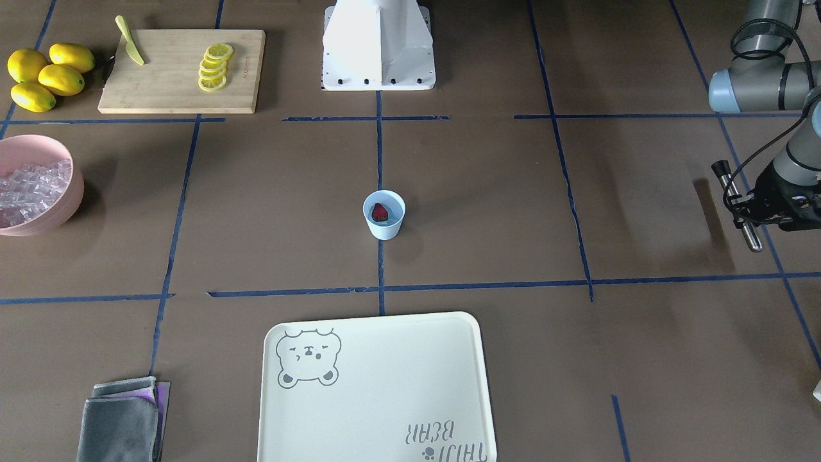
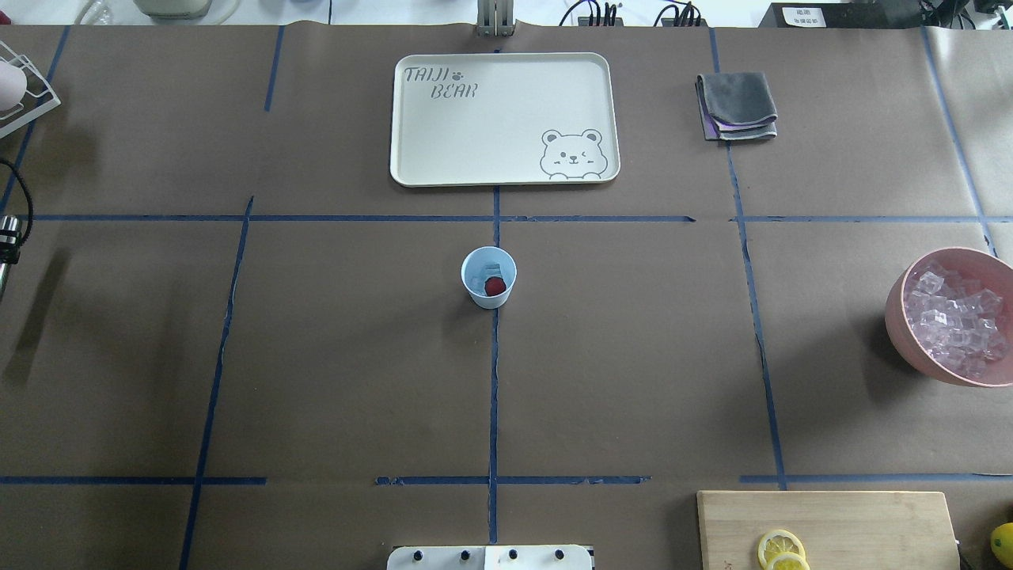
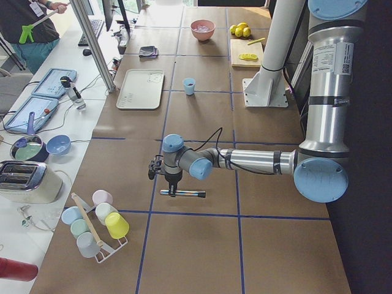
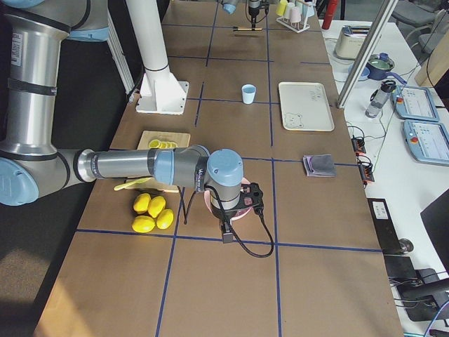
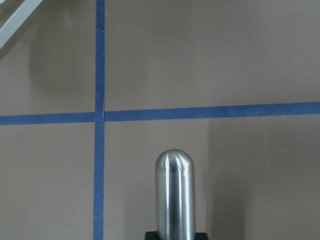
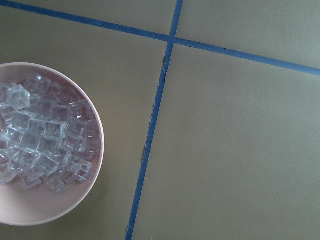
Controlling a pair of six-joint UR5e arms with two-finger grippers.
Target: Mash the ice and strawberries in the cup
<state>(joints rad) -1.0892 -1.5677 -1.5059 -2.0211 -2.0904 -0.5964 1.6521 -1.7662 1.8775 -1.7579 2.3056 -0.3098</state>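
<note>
The light-blue cup [image 1: 385, 218] stands at the table's middle, also in the overhead view [image 2: 488, 279]. A dark-red strawberry [image 1: 380, 212] lies inside it, with whitish ice beside the berry [image 2: 477, 275]. More ice cubes [image 6: 40, 145] fill the pink bowl [image 2: 902, 317] at the robot's right. My left gripper [image 1: 750, 212] is far to the robot's left, partly open around a metal muddler rod [image 1: 737, 205] held level above the table; the rod's round tip shows in the left wrist view [image 5: 173, 195]. My right gripper [image 4: 228, 226] hangs over the pink bowl; I cannot tell whether it is open or shut.
A cream bear tray [image 2: 504, 119] lies beyond the cup. A cutting board [image 1: 181, 70] carries lemon slices [image 1: 215, 66] and a yellow knife [image 1: 130, 40], with whole lemons [image 1: 48, 76] beside it. A folded grey cloth [image 2: 736, 105] lies far right. A cup rack [image 3: 98, 223] stands at the left end.
</note>
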